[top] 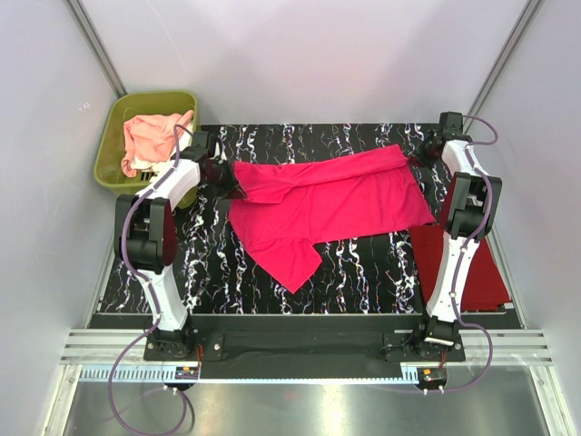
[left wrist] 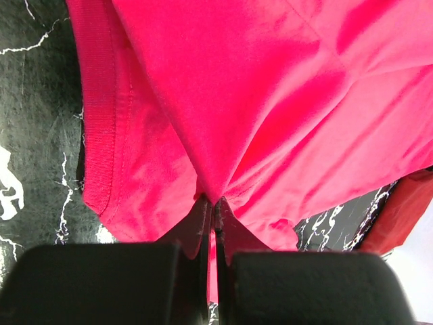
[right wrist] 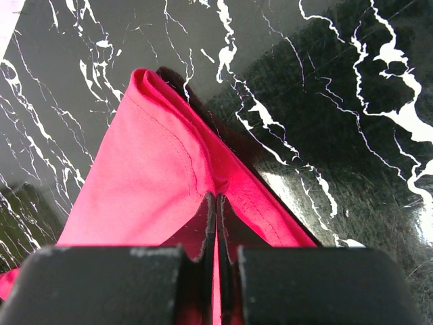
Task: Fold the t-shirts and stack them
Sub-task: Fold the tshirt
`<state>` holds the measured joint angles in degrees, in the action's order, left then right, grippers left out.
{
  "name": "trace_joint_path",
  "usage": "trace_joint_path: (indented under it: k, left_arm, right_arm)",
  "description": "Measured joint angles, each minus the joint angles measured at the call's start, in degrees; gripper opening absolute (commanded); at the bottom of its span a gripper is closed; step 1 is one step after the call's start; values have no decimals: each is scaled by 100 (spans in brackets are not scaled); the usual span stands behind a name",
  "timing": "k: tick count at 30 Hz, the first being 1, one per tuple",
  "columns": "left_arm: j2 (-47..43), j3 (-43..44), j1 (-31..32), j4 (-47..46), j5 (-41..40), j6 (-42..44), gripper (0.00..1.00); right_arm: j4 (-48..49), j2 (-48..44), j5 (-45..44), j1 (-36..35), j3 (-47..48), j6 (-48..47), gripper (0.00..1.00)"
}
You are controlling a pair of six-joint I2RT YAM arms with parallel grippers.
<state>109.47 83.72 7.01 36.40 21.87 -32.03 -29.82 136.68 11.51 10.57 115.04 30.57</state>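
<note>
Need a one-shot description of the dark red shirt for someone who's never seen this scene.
Find the black marbled table; go to its right edge, beneath the right arm. The dark red t-shirt lies there flat, a neat rectangle, darker than the hot pink t-shirt spread out mid-table.

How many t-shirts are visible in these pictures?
3: a hot pink t-shirt spread on the table, a dark red t-shirt at its right edge, a peach t-shirt in the tub. More may hide beneath.
</note>
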Motion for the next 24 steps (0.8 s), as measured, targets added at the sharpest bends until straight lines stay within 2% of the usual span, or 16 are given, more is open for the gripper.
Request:
trace_joint_path:
  k: [13, 14, 15, 16, 17, 20, 21, 22, 24]
  left_arm:
    - [-7, -271, 2, -57, 2, -63, 0]
    - [-7, -271, 0, -52, 2, -63, 1]
    - [-7, -271, 0, -50, 0, -61, 21]
    - [-13, -271, 2, -48, -2, -26, 32]
    - [-26, -271, 9, -33, -11, -11, 41]
    - [-116, -264, 48, 116, -111, 55, 52]
    - [-181, -264, 59, 177, -162, 94, 56]
    - [-256, -251, 72, 254, -238, 166, 67]
    - [-439, -155, 87, 409, -459, 295, 73]
  right_arm:
    - [-22, 0, -142, 0, -42, -76, 1]
    - [-44, 0, -157, 0, -59, -79, 3]
    - [-87, 0, -175, 0, -68, -81, 5]
    - [-138, 0, -199, 0, -70, -83, 9]
    - [-184, 0, -223, 0, -68, -92, 20]
    - [-315, 0, -361, 0, -63, -177, 30]
    - [-337, 0, -428, 4, -61, -214, 38]
    - [-350, 0, -498, 4, -50, -267, 44]
    - [-343, 0, -612, 11, -7, -442, 56]
